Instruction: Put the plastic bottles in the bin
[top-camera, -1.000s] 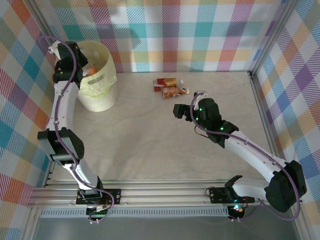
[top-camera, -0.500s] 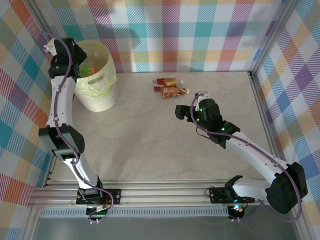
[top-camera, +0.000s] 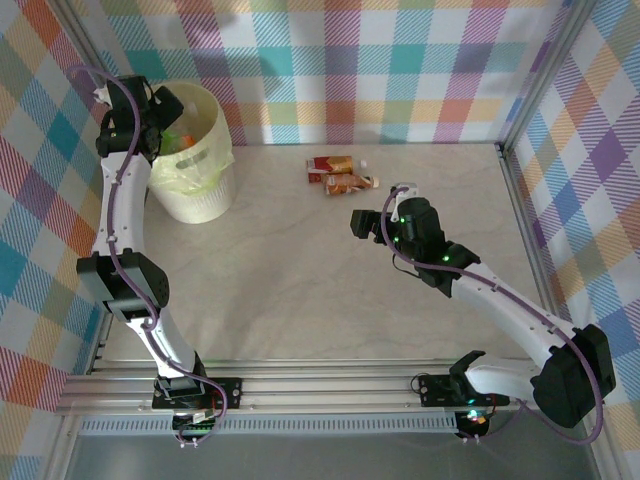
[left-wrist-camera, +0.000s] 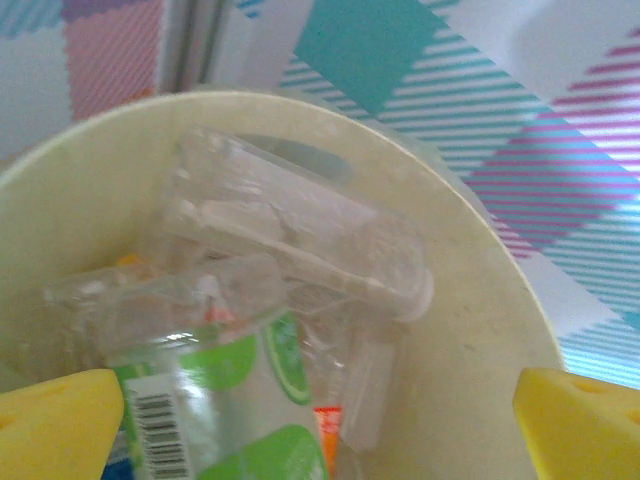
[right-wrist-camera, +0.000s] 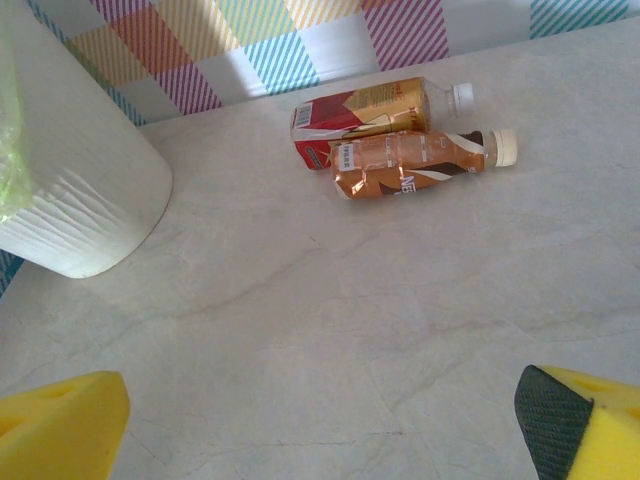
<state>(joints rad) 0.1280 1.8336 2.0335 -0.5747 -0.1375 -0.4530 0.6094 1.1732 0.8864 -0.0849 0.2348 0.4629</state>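
While left hand (left-wrist-camera: 320, 425) gapes wide, empty, above bin (left-wrist-camera: 485, 300), right hand (right-wrist-camera: 320, 425) likewise wide, holding nothing.

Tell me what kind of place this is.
Probably a lab test cell, not a home: plaid fabric walls on a metal frame, two robot arms bolted to a rail, and a bin and bottles on a bare tabletop.

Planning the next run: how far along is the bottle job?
Done: several bottles lie in the bin. In hand: nothing; left gripper hangs open over the bin, right gripper also open. Left: red-labelled bottle and orange bottle, side by side on the table.
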